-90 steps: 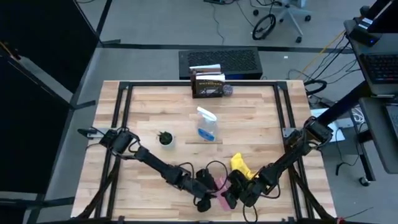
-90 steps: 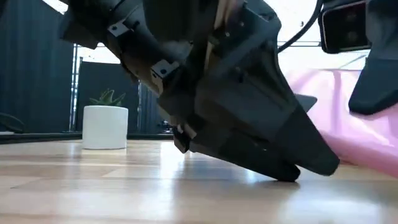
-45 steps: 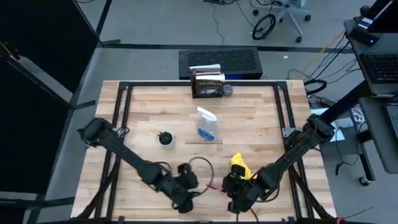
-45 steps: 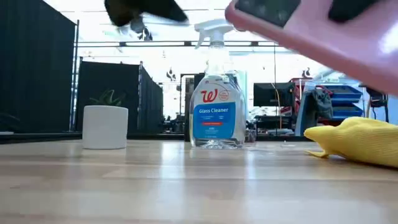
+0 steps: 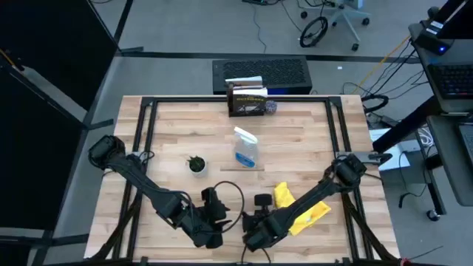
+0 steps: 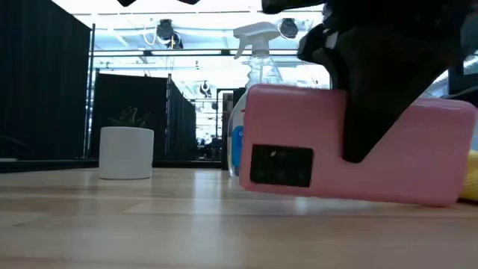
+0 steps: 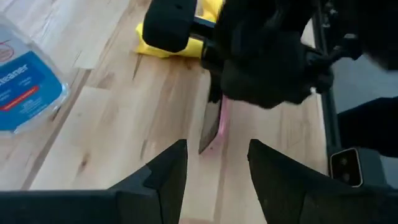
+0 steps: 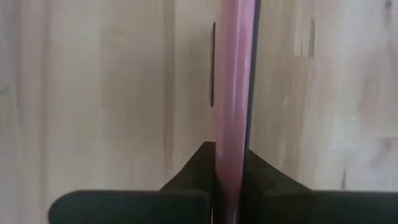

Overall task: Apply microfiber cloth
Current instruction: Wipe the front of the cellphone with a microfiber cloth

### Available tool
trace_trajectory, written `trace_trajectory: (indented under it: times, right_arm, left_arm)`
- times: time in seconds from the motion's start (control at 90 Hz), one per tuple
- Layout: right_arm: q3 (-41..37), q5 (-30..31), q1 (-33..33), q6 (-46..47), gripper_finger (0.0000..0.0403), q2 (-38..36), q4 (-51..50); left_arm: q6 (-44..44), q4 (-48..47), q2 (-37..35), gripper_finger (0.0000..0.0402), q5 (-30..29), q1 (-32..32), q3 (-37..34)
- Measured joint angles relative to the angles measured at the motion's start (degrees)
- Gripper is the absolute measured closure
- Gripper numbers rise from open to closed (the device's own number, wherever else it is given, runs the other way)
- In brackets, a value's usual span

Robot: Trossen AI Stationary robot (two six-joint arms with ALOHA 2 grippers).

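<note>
Right claw (image 8: 231, 163) pinched the pink-cased phone (image 6: 358, 146) on edge; left claw (image 7: 214, 163) was open, free to fetch the yellow microfiber cloth (image 5: 299, 210).

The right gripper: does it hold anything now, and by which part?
Yes. The right gripper holds the pink-cased phone on edge, its fingers pressing the phone's two flat faces. The left gripper is open and holds nothing.

Lab, black partitions (image 6: 45, 82), office chair (image 5: 341, 16)
</note>
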Motion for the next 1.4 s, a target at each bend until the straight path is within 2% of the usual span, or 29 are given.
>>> trace_trajectory:
  times: [0.133,0.278,0.611,0.767,0.889,1.022,1.178,1.244,1.4]
  right_arm:
    - [4.66,-0.75,-0.49,-1.64,0.0384,3.03,-1.68]
    - [5.13,-1.29,-0.49,-2.01,0.0358,3.23,0.54]
    - [5.09,-2.0,-0.16,-1.31,0.0231,3.41,1.54]
    - [5.07,-4.94,-0.18,-0.53,0.0195,3.41,1.58]
    - [5.08,-7.47,0.03,-0.57,0.0183,3.41,1.95]
    - [5.07,-7.64,0.6,-0.53,0.018,3.17,1.63]
    - [5.03,-8.38,1.85,0.61,0.0179,-0.38,-4.66]
    - [5.03,-6.22,3.34,1.3,0.0179,-2.97,-8.19]
    - [1.82,4.01,7.54,4.26,0.0179,-9.95,-11.43]
  left_arm:
    - [0.18,-0.08,0.0,0.0247,-0.11,0.0,0.0]
    - [0.23,-0.09,0.0,0.0247,-0.18,0.0,0.0]
    - [0.2,-0.05,0.0,0.0247,-0.18,-0.09,0.02]
    - [0.2,-0.03,0.0,0.0247,-0.18,-0.09,0.02]
    - [0.2,0.02,0.0,0.0247,-0.17,-0.09,0.02]
    - [0.24,0.06,0.0,0.0247,-0.16,-0.09,0.02]
    - [0.16,0.14,0.0,0.0247,-0.16,-0.09,0.02]
    - [0.2,0.18,0.02,0.0247,-0.16,-0.09,0.02]
    - [0.24,2.97,1.24,0.0247,-0.19,0.01,-1.94]
